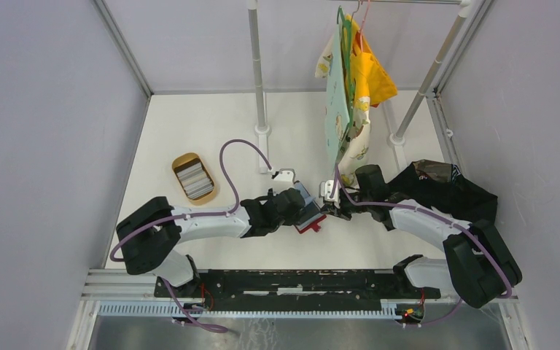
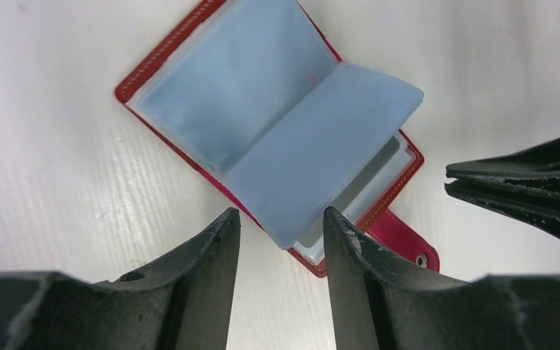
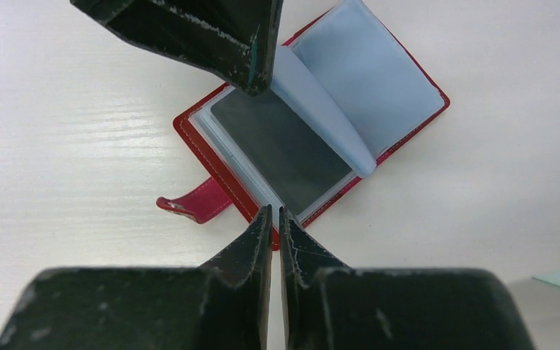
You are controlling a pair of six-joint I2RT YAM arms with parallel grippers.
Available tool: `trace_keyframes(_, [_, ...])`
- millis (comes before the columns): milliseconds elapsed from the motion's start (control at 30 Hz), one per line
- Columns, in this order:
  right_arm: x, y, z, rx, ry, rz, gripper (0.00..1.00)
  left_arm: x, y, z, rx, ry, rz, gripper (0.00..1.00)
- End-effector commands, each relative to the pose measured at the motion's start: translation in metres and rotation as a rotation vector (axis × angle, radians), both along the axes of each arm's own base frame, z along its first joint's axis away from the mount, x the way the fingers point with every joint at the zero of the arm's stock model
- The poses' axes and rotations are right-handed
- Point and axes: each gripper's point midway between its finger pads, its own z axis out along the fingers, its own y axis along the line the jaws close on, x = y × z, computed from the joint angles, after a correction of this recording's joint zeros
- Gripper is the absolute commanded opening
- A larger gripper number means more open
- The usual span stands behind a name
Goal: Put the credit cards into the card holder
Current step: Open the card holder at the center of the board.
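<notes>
Seen from above, the red card holder [image 1: 310, 223] lies open on the white desk [image 1: 204, 124]. Both of your arms reach in so that their tips meet over it. Your left end effector [image 1: 305, 211] sits at the holder's left edge. Your right end effector [image 1: 330, 209] is just to the holder's right.

From the left wrist, the card holder [image 2: 262, 131] shows grey-blue plastic sleeves [image 2: 321, 146] fanned open inside a red stitched cover. Its snap tab [image 2: 401, 246] sticks out at the lower right. Your left end effector [image 2: 281, 227] has its jaws apart. The corner of one loose sleeve shows in the gap, and you cannot tell from here whether the fingers touch it.

From the right wrist, your right end effector [image 3: 274, 219] has its jaws drawn together, with only a sliver between them and nothing visible in it. It sits just beside the holder's near edge. One dark credit card [image 3: 284, 149] lies inside a sleeve of the holder. One of the left arm's fingers [image 3: 219, 36] stands midway along the holder's left edge, right at a raised sleeve.

More credit cards [image 1: 195, 180] are stacked in a tan oval tray [image 1: 184, 157], well to the left of the holder and slightly farther back. A heap of black cloth [image 1: 459, 189] lies to the holder's right. Coloured clothes [image 1: 357, 80] hang behind the holder.
</notes>
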Motion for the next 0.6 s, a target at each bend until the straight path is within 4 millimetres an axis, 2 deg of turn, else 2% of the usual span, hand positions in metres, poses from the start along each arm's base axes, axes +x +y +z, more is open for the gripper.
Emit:
trace_keyframes(0, [0.008,0.007,0.012,0.031,-0.049,0.013,0.12,0.02,0.008,0.029,0.029,-0.099,0.062,0.53])
trace_keyframes(200, [0.009,0.007,0.014,0.033,-0.053,0.012,0.12,0.041,0.015,0.025,0.054,-0.08,0.073,0.55])
trace_keyframes(367, [0.008,0.008,0.014,0.036,-0.05,0.016,0.13,0.061,0.012,0.022,0.028,-0.047,0.027,0.56])
trace_keyframes(567, [0.007,0.008,0.016,0.038,-0.054,0.027,0.13,0.077,0.019,0.002,0.004,0.053,0.005,0.58])
